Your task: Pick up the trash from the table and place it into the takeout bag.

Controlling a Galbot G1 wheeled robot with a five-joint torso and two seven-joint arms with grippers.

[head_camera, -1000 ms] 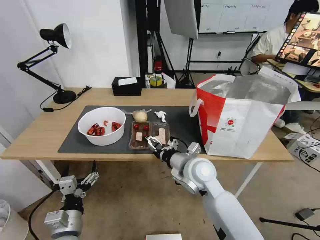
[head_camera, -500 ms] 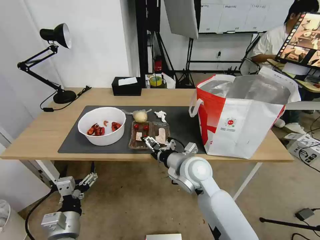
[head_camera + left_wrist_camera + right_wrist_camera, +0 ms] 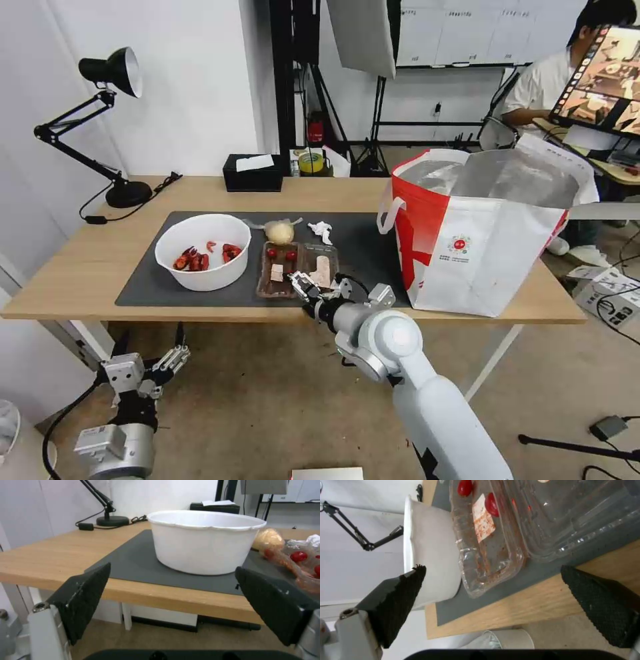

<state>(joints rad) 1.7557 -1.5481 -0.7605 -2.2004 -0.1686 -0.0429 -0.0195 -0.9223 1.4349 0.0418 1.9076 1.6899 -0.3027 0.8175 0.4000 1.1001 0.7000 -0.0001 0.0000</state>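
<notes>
Clamshell tray (image 3: 297, 269) near edge beside open right pincer (image 3: 319, 288).

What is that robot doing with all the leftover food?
It is tidying up. Its right claw is open at the table's front edge, right by the clear plastic tray with cherry tomatoes. The white bowl sits beside the tray. The left claw hangs open in front of the table. The takeout bag waits open on the right.

clamshell tray (image 3: 526, 530) cut off, bowl (image 3: 430, 555) partly hidden
</notes>
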